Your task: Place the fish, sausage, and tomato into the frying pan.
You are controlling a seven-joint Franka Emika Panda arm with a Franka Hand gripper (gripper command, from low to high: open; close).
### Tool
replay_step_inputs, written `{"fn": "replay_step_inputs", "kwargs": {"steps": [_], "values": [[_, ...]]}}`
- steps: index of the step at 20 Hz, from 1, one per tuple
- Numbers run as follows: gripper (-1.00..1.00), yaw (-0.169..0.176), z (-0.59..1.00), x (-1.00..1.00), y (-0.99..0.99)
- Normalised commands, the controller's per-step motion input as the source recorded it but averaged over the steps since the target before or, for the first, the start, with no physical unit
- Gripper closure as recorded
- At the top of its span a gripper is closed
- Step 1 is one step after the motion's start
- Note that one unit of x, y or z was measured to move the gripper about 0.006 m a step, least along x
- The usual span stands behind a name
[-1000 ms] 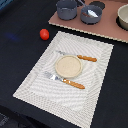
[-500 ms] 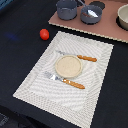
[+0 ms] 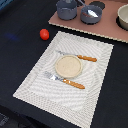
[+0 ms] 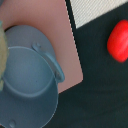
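Lying loose on dark cloth, tomato (image 3: 44, 34) risks rolling if gripper lands off-centre; jaw state unknown, gripper unseen

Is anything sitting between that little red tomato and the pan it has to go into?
Nothing visible blocks it. The tomato lies on the dark tabletop; the frying pan sits on the pinkish board beside the taller pot. Only bare table and the board's edge lie between.

The glossy red tomato (image 3: 44, 34) (image 4: 119, 40) lies alone on the dark tabletop, well apart from the shallow blue-grey frying pan (image 3: 91, 14), which sits at the back with a small white fish (image 3: 92, 12) lying inside it.
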Motion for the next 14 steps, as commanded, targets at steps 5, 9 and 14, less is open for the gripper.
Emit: {"fn": "replay_step_inputs", "kwargs": {"steps": [5, 9, 14], "values": [[-1.00, -0.130, -0.29, -0.68, -0.48], [-1.00, -0.111, -0.39, -0.67, -0.53], [-1.00, -0.098, -0.45, -0.65, -0.55]]}}
